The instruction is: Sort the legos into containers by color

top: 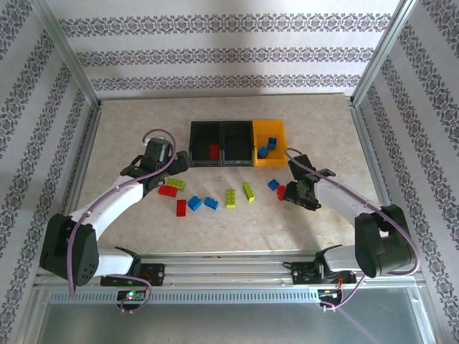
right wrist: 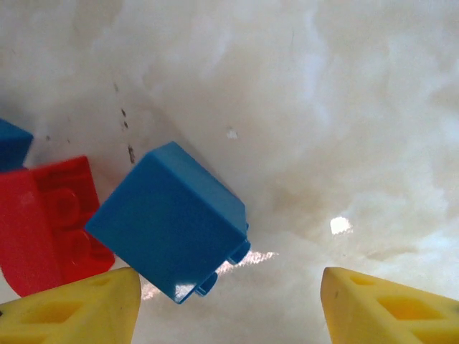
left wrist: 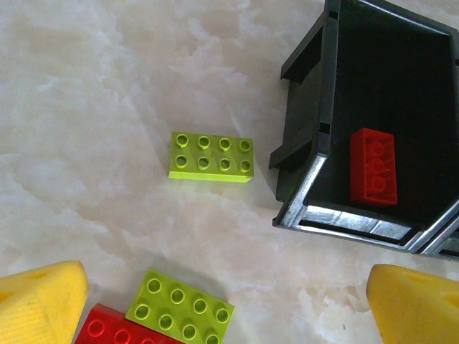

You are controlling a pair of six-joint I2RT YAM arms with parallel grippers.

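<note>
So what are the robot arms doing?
Two robot arms are sorting small studded plastic bricks by colour into three joined bins. One red brick lies in the left black bin, blue ones in the yellow-orange bin. The right gripper is open over a tilted blue brick; the left gripper, open, hovers by lime green bricks.

A: What surface fills the middle of the scene?
B: A tabletop (top: 129, 136), pale beige and marbled, with a slight sheen up close.
A: What surrounds it?
B: Wallpapered walls (top: 215, 54) on three sides, white with grey floral bands. Silver metal posts (top: 68, 54) rise from the back corners, and a metal rail (top: 229, 266) runs along the near edge.
</note>
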